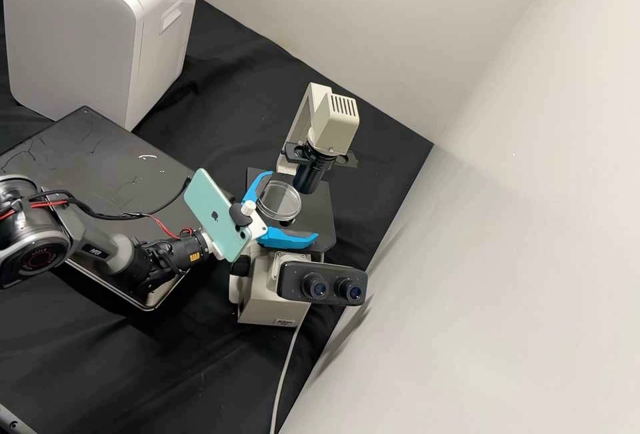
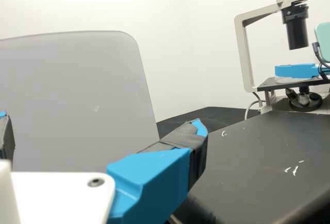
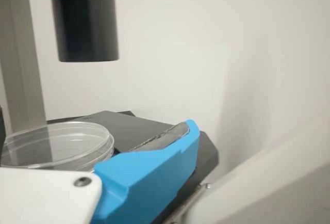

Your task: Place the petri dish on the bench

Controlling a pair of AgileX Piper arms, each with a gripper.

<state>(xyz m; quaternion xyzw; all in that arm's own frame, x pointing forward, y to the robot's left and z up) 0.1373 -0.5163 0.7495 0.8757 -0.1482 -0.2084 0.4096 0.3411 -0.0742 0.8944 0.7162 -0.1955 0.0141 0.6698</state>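
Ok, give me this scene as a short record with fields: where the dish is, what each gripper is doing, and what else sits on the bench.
petri dish: clear, lying flat on the microscope stage, below the black lens barrel
right gripper: open, one blue finger on each side of the dish; contact cannot be told
left gripper: open, holding nothing, facing the white box
task state: dish not yet on the bench
other items: microscope, black slab
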